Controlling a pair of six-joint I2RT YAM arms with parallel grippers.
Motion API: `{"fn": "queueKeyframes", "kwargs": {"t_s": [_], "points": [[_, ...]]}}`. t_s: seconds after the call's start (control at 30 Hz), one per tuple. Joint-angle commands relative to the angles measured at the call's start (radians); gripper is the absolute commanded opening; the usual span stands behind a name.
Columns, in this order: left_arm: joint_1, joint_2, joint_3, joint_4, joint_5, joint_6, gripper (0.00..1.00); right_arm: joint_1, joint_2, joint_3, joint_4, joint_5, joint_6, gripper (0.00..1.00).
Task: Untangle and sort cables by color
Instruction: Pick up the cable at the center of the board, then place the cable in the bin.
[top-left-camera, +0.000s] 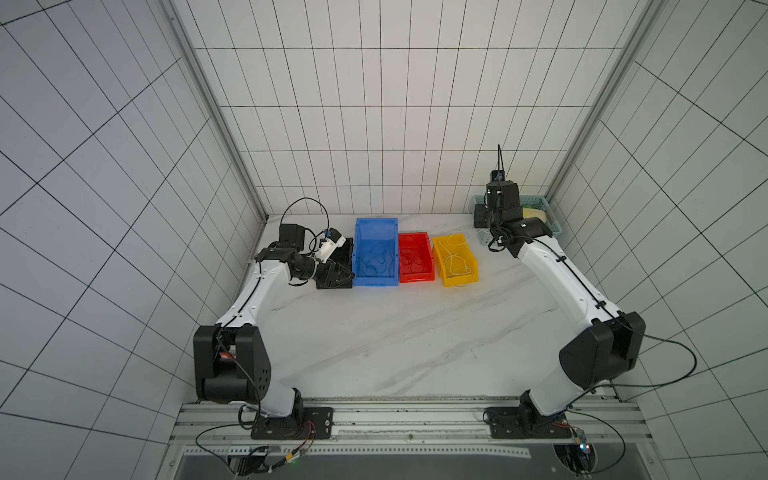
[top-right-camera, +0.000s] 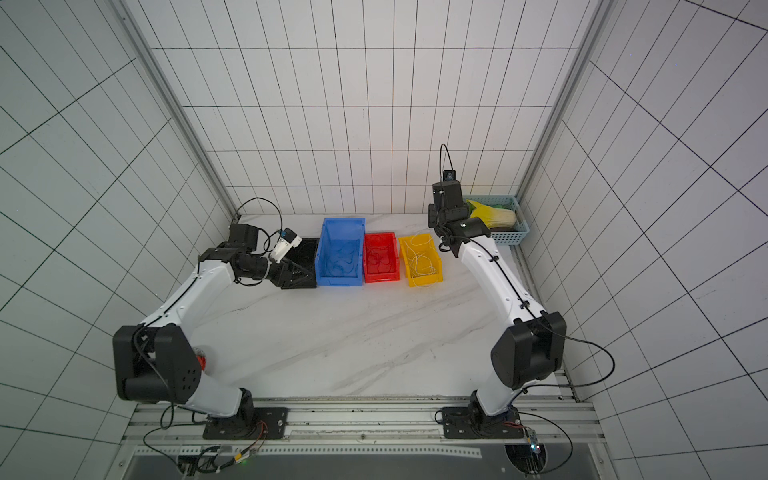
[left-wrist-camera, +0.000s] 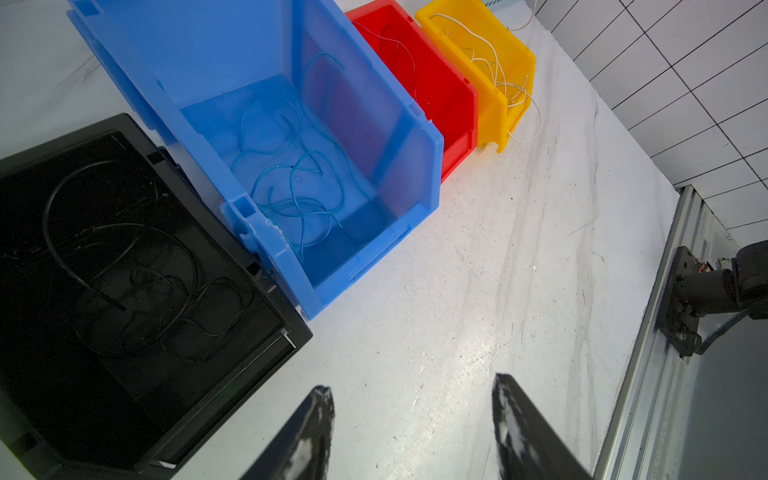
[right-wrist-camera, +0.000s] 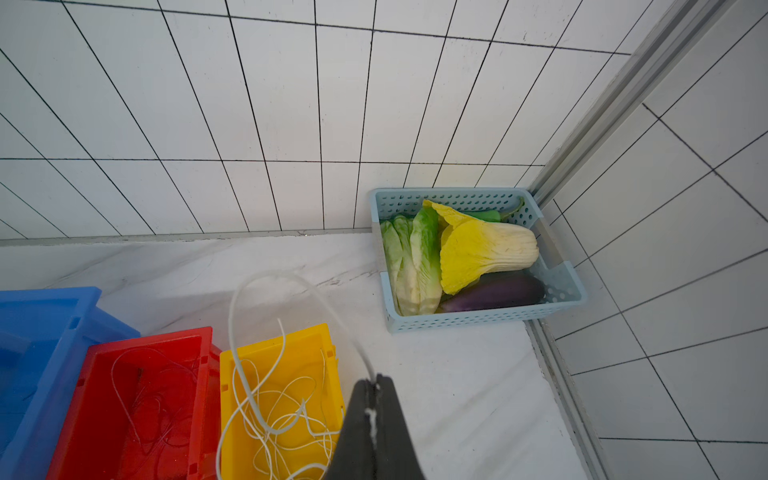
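Right gripper (right-wrist-camera: 374, 384) clenched on white cable (right-wrist-camera: 232, 332), loop dangling over yellow bin (top-left-camera: 459, 281), rightmost in far row. Likely poised to drop it with its own colour. Left gripper (left-wrist-camera: 411, 384) released, empty, by black bin (left-wrist-camera: 291, 328), probably keeping clear. Blue cables (left-wrist-camera: 299, 208) in blue bin (left-wrist-camera: 415, 174).

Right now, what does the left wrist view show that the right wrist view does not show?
Only the left wrist view: the black bin with black cables, the blue cables, and the open, empty left hand. Only the right wrist view: the pale blue basket of vegetables, and the right hand shut on a white cable that forms a loop. Both: the blue bin, red bin and yellow bin, with loose white cables in the yellow one.
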Motion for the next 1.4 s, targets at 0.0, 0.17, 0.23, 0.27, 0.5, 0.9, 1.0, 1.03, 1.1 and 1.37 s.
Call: {"fn": "queueKeyframes", "kwargs": {"t_s": [0.0, 0.17, 0.23, 0.27, 0.5, 0.9, 1.0, 1.03, 1.1, 1.37], "points": [[-0.004, -0.022, -0.011, -0.004, 0.015, 0.018, 0.58, -0.008, -0.031, 0.063, -0.005, -0.016, 0.007, 0.00], [-0.004, -0.025, -0.010, -0.016, 0.016, 0.036, 0.57, -0.008, -0.066, 0.073, -0.005, -0.019, -0.003, 0.00], [-0.004, -0.024, -0.010, -0.018, 0.015, 0.039, 0.57, -0.007, -0.068, 0.064, -0.001, -0.020, -0.005, 0.00], [-0.005, -0.025, -0.010, -0.018, 0.015, 0.039, 0.57, -0.008, -0.066, 0.058, 0.004, -0.019, -0.007, 0.00], [-0.004, -0.023, -0.012, -0.020, 0.015, 0.043, 0.57, -0.009, -0.007, -0.007, 0.022, -0.013, 0.010, 0.00], [-0.004, -0.017, -0.019, -0.021, 0.013, 0.051, 0.56, -0.011, 0.200, -0.071, 0.098, -0.009, 0.017, 0.00], [-0.005, -0.014, -0.020, -0.022, 0.013, 0.051, 0.56, -0.006, 0.249, -0.063, 0.095, -0.024, 0.032, 0.00], [-0.004, -0.013, -0.020, -0.021, 0.013, 0.052, 0.56, -0.003, 0.265, -0.062, 0.095, -0.033, 0.038, 0.00], [-0.004, -0.010, -0.020, -0.023, 0.013, 0.051, 0.56, 0.003, 0.298, -0.058, 0.090, -0.050, 0.047, 0.00], [-0.004, -0.008, -0.021, -0.024, 0.009, 0.053, 0.56, 0.015, 0.388, -0.068, 0.072, -0.085, 0.073, 0.00]]}}
